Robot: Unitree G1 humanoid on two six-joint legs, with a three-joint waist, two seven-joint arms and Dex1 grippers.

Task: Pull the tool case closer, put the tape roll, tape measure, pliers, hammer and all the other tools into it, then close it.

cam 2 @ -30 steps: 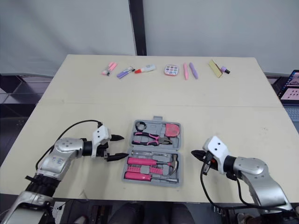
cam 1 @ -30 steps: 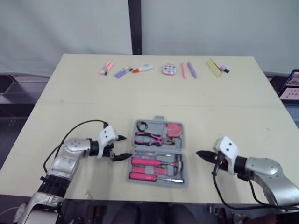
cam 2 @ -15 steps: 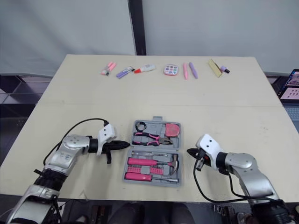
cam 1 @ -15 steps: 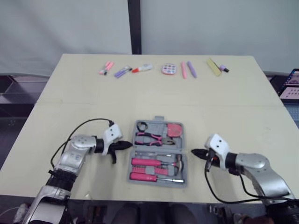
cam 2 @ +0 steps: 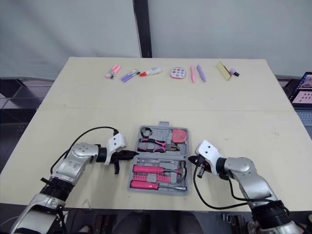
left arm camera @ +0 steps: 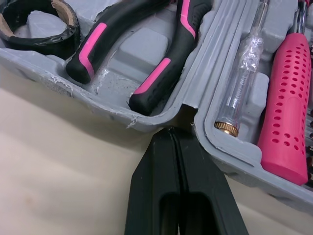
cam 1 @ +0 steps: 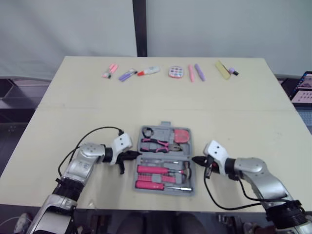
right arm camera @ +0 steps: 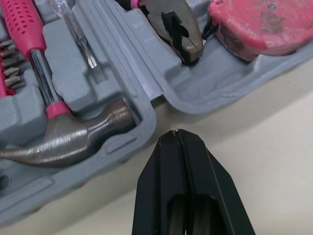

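The grey tool case (cam 1: 165,159) lies open and flat near the table's front edge. In it sit the black tape roll (cam 1: 148,131), pink tape measure (cam 1: 182,135), pink-handled pliers (left arm camera: 142,54), hammer (right arm camera: 73,137) and pink screwdriver handles (cam 1: 152,169). My left gripper (cam 1: 136,154) is shut, its tip touching the hinge notch on the case's left side (left arm camera: 186,115). My right gripper (cam 1: 196,160) is shut too, its tip just off the hinge notch on the case's right side (right arm camera: 161,98).
Along the far edge lie small items: pink and purple markers (cam 1: 127,74), a glue tube (cam 1: 148,71), a round paint palette (cam 1: 175,72), pink and purple pens (cam 1: 196,72), and a yellow pad (cam 1: 223,69). A laptop (cam 1: 303,90) sits off the table's right side.
My left gripper closed and moved right until its tip met the case's left hinge. The right gripper, still shut, moved left up to the case's right hinge.
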